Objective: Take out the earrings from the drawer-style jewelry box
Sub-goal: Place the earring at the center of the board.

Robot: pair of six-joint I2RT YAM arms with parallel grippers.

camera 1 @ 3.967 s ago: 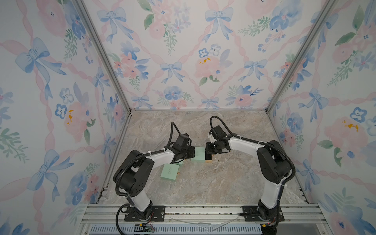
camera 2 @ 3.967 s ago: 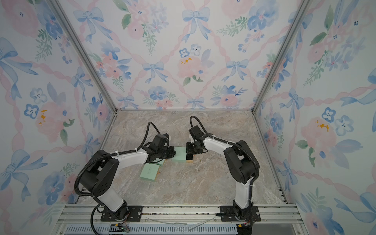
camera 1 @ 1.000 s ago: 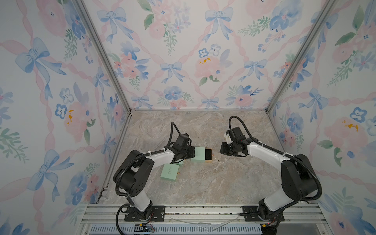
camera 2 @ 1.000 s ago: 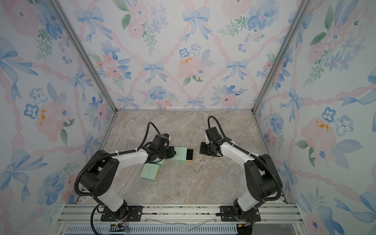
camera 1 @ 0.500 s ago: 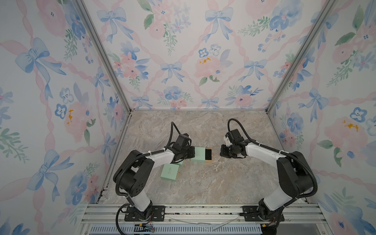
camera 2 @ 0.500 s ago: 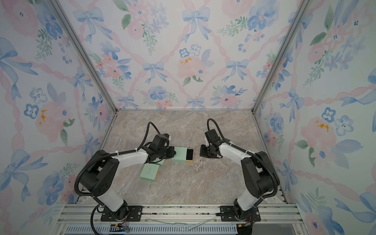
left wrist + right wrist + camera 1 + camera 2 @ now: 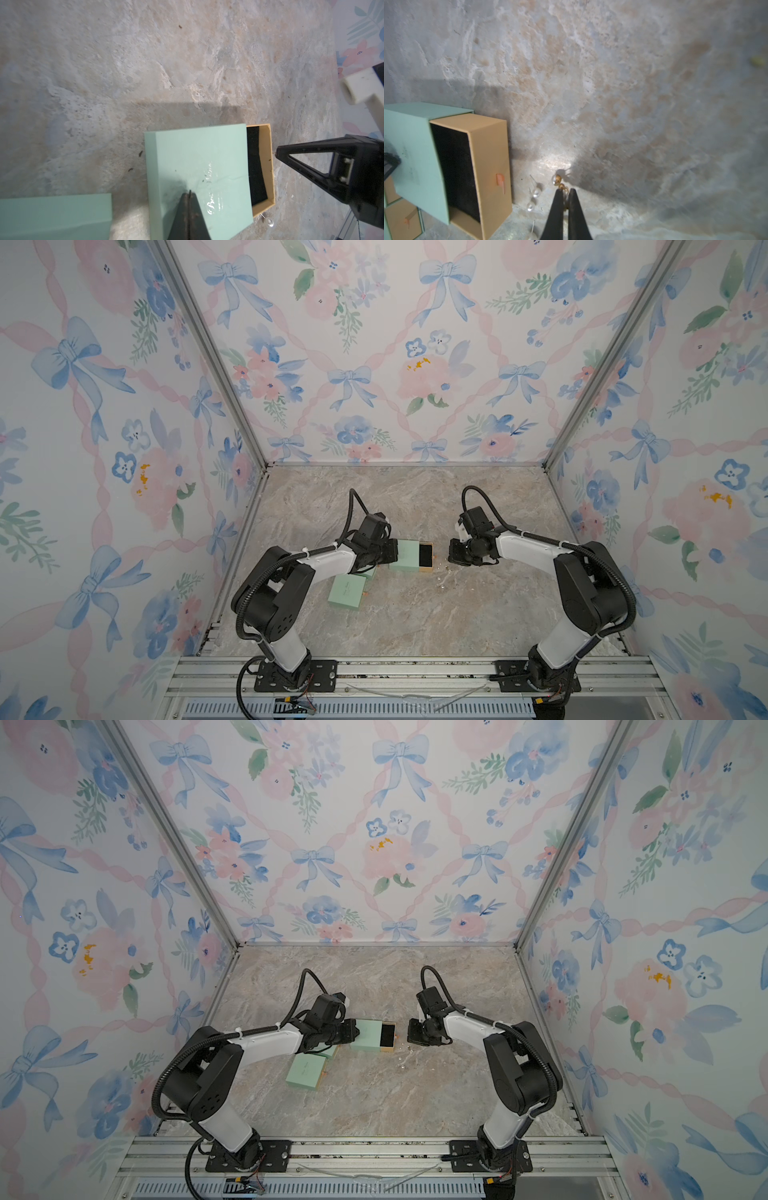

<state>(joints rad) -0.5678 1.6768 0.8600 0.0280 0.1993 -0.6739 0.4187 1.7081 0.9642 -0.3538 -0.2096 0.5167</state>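
The mint jewelry box (image 7: 409,556) (image 7: 368,1033) lies mid-table with its tan drawer (image 7: 488,166) pulled out, showing bare black lining (image 7: 256,166). My left gripper (image 7: 189,192) is shut, its tips pressed on the box's mint top (image 7: 195,164). My right gripper (image 7: 565,190) (image 7: 451,558) sits low just right of the drawer, shut on an earring: a gold piece shows between the tips and its pearl (image 7: 556,179) pokes out beyond them. Other earrings (image 7: 536,193) (image 7: 530,206) (image 7: 440,583) lie loose on the table beside the drawer front.
A second mint box (image 7: 347,592) (image 7: 305,1071) lies nearer the front left, and another is partly under my left arm (image 7: 368,572). Floral walls enclose the marble table on three sides. An aluminium rail (image 7: 415,672) runs along the front.
My right gripper has moved right, away from the open drawer, and now sits by the loose earrings. The left gripper and the box have not moved.
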